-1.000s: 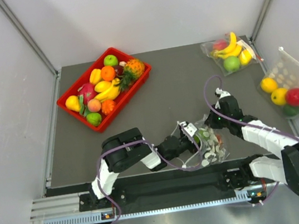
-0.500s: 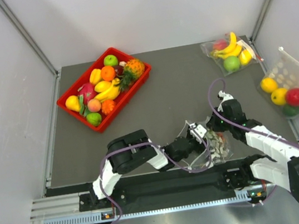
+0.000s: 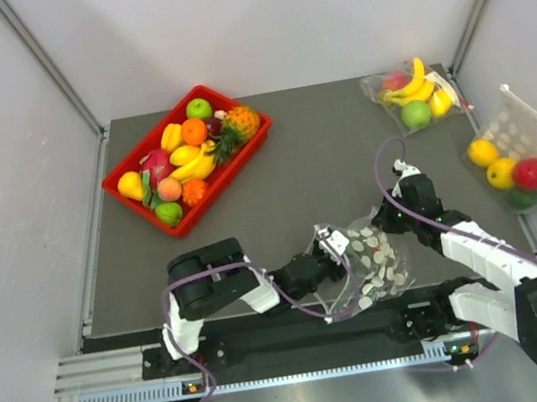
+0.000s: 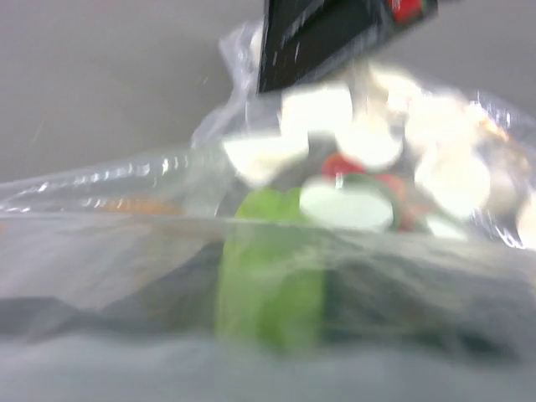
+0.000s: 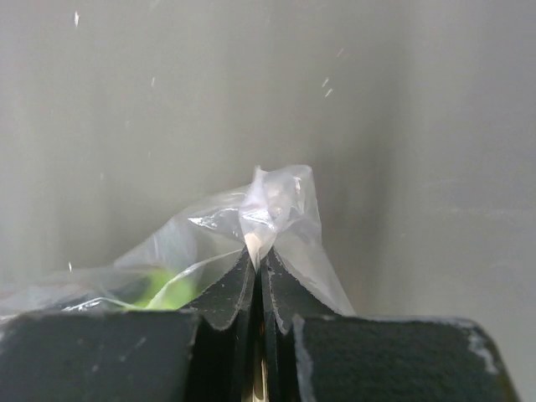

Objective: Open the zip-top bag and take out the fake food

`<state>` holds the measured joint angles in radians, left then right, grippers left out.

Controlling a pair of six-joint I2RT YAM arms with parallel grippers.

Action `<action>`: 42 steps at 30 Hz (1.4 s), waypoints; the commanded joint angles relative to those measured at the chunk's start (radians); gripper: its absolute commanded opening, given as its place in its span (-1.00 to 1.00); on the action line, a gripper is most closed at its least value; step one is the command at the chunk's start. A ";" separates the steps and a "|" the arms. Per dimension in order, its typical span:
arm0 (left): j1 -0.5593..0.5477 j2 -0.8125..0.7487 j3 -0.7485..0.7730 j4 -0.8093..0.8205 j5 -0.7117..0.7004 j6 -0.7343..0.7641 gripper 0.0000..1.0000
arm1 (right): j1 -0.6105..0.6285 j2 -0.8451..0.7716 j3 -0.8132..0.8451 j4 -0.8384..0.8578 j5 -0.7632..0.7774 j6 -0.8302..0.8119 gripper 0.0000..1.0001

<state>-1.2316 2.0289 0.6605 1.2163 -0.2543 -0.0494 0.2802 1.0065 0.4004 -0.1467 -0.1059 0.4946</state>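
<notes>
The dotted zip-top bag (image 3: 374, 261) lies at the near edge between my two grippers. My right gripper (image 5: 260, 255) is shut on a bunched fold of the bag's clear plastic (image 5: 272, 205), at the bag's far right side (image 3: 392, 218). My left gripper (image 3: 333, 248) is at the bag's left edge. In the left wrist view the bag (image 4: 377, 167) fills the frame, and my fingers are only dark blurs behind the plastic. A green piece of fake food (image 4: 268, 280) shows through it between those blurs, with a red-pink bit (image 4: 339, 165) further in.
A red tray (image 3: 136, 195) of mixed plastic fruit sits at the back left. A clear bag with bananas and a green apple (image 3: 412, 94) lies at the back right. A larger dotted bag of yellow and red fruit (image 3: 515, 159) rests against the right wall.
My left gripper pushed right into the bag, then drew back to the left. The bag now lies spread wider. The right gripper kept its pinch and barely moved.
</notes>
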 commanded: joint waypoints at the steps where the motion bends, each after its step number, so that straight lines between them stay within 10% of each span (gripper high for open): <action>1: 0.006 -0.087 -0.074 0.006 0.001 -0.003 -0.78 | -0.044 0.030 0.074 0.012 0.000 -0.025 -1.00; 25: 0.052 -0.689 -0.338 -0.347 -0.083 -0.076 -0.78 | -0.200 0.187 0.163 0.085 -0.055 -0.085 -1.00; 42: 0.314 -0.981 -0.317 -0.552 0.013 -0.096 -0.76 | -0.203 0.156 0.144 0.082 -0.077 -0.088 -1.00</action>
<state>-0.9314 1.0790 0.3214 0.6907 -0.2863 -0.1402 0.0933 1.1881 0.5201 -0.0978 -0.1684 0.4229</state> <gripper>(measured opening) 0.495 0.008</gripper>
